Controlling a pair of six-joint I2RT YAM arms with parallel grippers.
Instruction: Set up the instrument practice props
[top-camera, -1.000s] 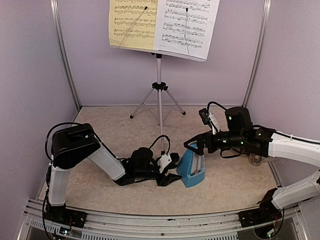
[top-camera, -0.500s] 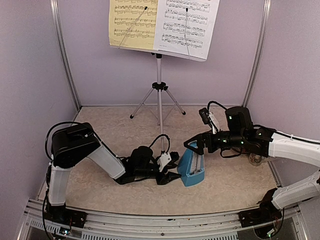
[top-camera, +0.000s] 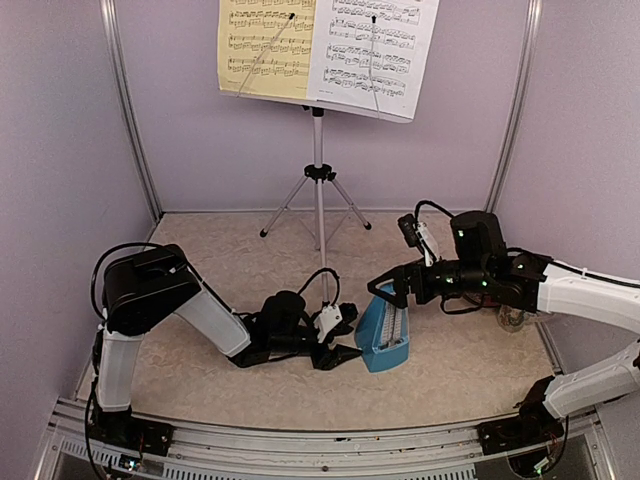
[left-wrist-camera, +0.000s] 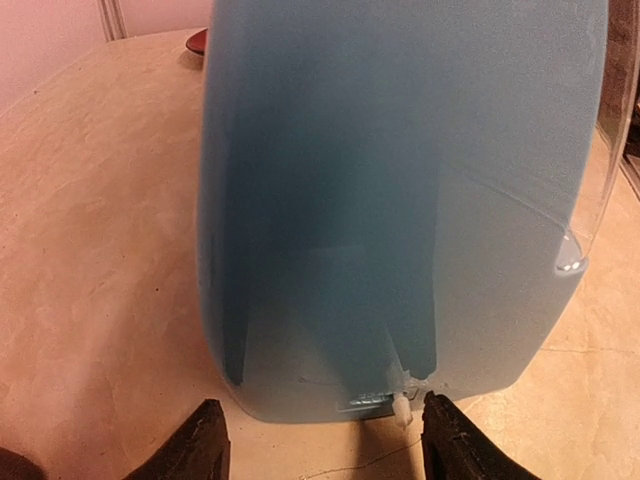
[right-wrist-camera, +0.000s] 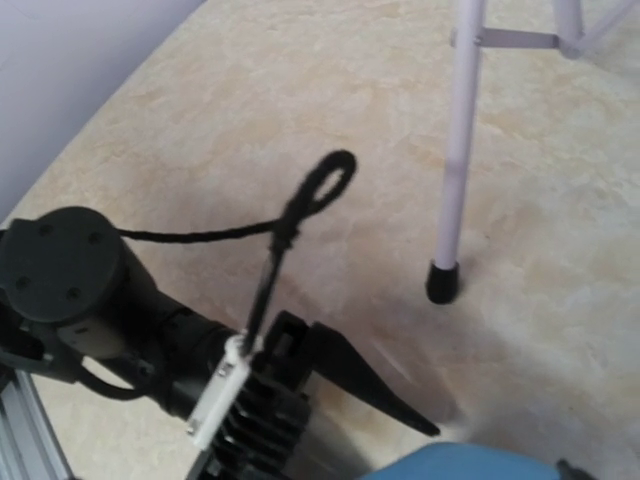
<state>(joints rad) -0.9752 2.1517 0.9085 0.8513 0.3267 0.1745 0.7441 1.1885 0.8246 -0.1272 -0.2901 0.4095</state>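
Left claw (left-wrist-camera: 320, 420): spread wide, holding nothing, at 9 o'clock of the blue metronome (top-camera: 384, 338).
Right claw (top-camera: 386, 293): at the metronome's top; I cannot tell its grip.

A yellow sheet (top-camera: 265, 48) and a white sheet (top-camera: 372, 55), both printed with black staves, are seen at the upper centre of the top view, on a silver music stand (top-camera: 318, 172). The metronome (top-camera: 376, 335) is coloured blue. The counter (top-camera: 230, 260) is mottled beige. A dark red disc (left-wrist-camera: 196, 41) is glimpsed at the upper left of the left wrist view.
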